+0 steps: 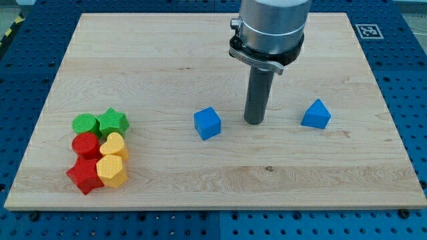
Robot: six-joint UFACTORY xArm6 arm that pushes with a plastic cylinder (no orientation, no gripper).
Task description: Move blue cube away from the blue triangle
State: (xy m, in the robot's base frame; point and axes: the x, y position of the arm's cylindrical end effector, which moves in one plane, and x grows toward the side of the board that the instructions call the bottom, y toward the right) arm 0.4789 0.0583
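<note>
The pale wooden board shows fine grain and a small dark knot near its bottom edge. On it sits a glossy blue plastic cube, sharp-edged, roughly mid-board and slightly nearer the bottom edge. It is turned a little, one corner toward the bottom edge; being a cube, it has no long axis.

The smooth dark rod comes down from a silver metal collar, and the tip rests on the wood just right of the cube, a small gap between them. There is no claw here, only this rod, holding nothing.

Beyond the tip, toward the right edge, stands the blue plastic triangle, its peak up.

Near the bottom-left corner a tight cluster: green cylinder, green star, red cylinder, yellow heart, red star, yellow hexagon.
</note>
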